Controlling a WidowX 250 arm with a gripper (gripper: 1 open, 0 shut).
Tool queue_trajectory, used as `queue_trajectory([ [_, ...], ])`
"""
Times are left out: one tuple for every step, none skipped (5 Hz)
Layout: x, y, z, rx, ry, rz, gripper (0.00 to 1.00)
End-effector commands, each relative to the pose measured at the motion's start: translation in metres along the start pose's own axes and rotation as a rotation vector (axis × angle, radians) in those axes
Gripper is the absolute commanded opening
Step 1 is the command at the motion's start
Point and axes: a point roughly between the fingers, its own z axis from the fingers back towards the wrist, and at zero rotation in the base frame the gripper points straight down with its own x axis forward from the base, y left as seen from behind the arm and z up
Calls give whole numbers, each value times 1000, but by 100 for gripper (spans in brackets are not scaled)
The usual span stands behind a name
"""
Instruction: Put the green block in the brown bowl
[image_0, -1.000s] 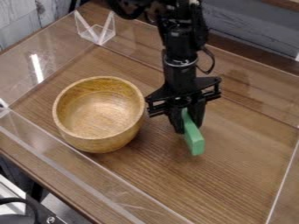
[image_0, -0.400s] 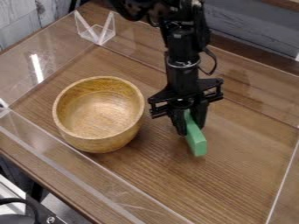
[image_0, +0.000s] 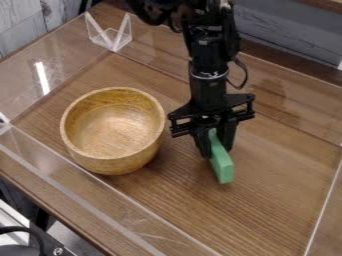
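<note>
My black two-fingered gripper (image_0: 211, 134) is pointing almost straight down, jaws pinched as tight as they go on the upper end of the small flat matte-green rectangular block (image_0: 221, 160). The block's lower end slants away toward the camera; whether it's touching the wood-grain table (image_0: 267, 220) or just clear of it I can't tell from this angle.

Change over the last second: basically none. Hand in the same spot, block in the same spot, maybe a hair of tilt (nothing I'd call a move). So I read this as grip done, lift not yet begun.

The round light-brown wooden bowl (image_0: 114, 129) sits just beside the block on the camera's left, empty, thick rim near my fingers. Next move needs height first to clear that rim, then a short shift across.
</note>
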Motion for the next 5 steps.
queue_trajectory([
  [6,3,35,-47,-44,-22,0],
  [11,29,58,-58,-51,-30,0],
  [20,57,83,-79,-66,-30,0],
  [18,70,93,-101,-71,-74,0],
  [10,71,90,-115,-68,-97,0],
])
